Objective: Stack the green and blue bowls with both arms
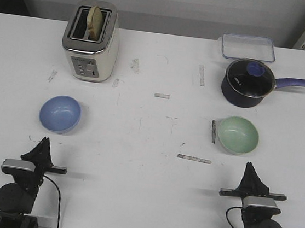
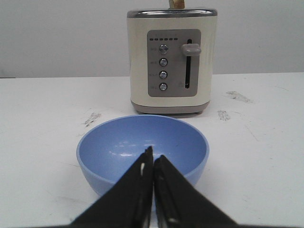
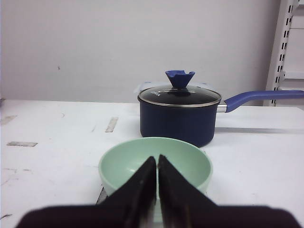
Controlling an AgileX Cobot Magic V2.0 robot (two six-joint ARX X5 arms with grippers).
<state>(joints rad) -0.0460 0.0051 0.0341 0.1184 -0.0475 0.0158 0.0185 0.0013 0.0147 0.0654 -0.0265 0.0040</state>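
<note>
Task unstarted: blue bowl [image 1: 60, 114] sits left on surface [image 1: 149, 146], green bowl [image 1: 238, 135] right, well apart, unstacked. Left claw [image 1: 43, 144] and right claw [image 1: 252, 170] closed, empty, each just short of own bowl.

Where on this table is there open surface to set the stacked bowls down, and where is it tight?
The widest bare stretch lies mid-table between the blue bowl and the green bowl, running back to between the toaster and the saucepan. It is crowded at the far right, where the saucepan, the clear container and the green bowl sit close together.
</note>
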